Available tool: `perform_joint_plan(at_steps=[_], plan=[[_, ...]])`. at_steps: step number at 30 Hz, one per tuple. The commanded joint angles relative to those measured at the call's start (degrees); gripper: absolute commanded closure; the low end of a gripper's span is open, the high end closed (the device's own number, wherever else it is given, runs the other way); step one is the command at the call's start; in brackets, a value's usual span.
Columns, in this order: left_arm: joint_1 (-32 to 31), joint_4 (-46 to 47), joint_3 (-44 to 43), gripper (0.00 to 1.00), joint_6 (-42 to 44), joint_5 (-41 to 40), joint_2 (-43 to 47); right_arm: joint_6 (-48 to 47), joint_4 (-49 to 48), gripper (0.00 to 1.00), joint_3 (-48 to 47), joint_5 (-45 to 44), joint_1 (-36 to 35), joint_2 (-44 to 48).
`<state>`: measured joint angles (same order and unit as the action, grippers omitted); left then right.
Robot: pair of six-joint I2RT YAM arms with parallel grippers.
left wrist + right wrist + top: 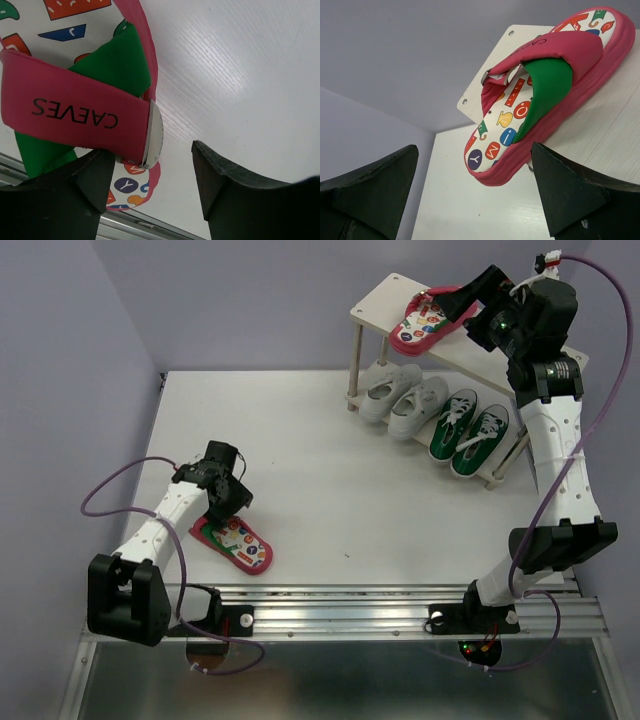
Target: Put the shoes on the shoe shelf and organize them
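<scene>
Left wrist cam: left gripper (151,167) jaws part open, holding nothing, buckle end of strap (75,115) at the gap. This flip-flop (238,545) sits on table (350,490), well apart from shoe shelf (385,300), near-left of it. Prob light, foam sole bendy, strap soft: pinch strap + sole edge. Right gripper (474,152) wide open, empty, by 2nd flip-flop (520,107) on shelf top board

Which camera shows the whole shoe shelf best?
The top external view: the shoe shelf stands whole there, both tiers visible. The right wrist view shows only part of its top board, under a flip-flop. The left wrist view shows none of it.
</scene>
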<state>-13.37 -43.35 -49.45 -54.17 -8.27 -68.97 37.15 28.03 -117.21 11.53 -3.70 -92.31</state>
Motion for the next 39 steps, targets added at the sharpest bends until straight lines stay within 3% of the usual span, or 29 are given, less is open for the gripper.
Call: perform_joint_plan(at_steps=[1,8,10,12,13,18,23,33,39], plan=[[0.3,3.8,0.2,0.31,0.4,-1.1,-2.7,-1.7,-1.0,0.00,-0.4,0.6,0.4,1.7],[0.3,5.7,-1.3,0.46,4.4,-0.7,-5.6,-2.2,0.6,0.00,-0.3,0.5,0.4,2.4],[0.3,6.7,-0.7,0.62,5.6,0.9,-6.1,-2.4,1.1,0.00,-0.4,0.7,0.4,2.8],[0.3,7.8,0.4,0.92,7.0,2.5,-6.1,-2.9,1.8,0.00,-0.7,1.3,0.4,3.1],[0.3,8.4,0.7,1.00,7.8,3.3,-6.1,-3.0,2.0,0.00,-1.1,2.3,0.4,3.0],[-0.9,14.4,-1.5,1.00,13.6,12.2,-6.7,-3.5,4.2,0.00,-5.7,7.2,0.4,1.4],[-6.5,15.2,-11.9,1.00,16.1,11.0,-8.9,-4.6,6.6,0.00,-11.7,13.7,-0.2,-1.4],[-18.9,22.3,-21.9,1.00,14.2,13.9,-17.1,-13.0,12.7,0.00,-9.0,16.7,-8.9,-0.7],[-22.1,23.4,-30.1,1.00,10.9,12.9,-26.1,-23.2,24.8,0.00,-6.4,14.3,-15.9,-0.4]])
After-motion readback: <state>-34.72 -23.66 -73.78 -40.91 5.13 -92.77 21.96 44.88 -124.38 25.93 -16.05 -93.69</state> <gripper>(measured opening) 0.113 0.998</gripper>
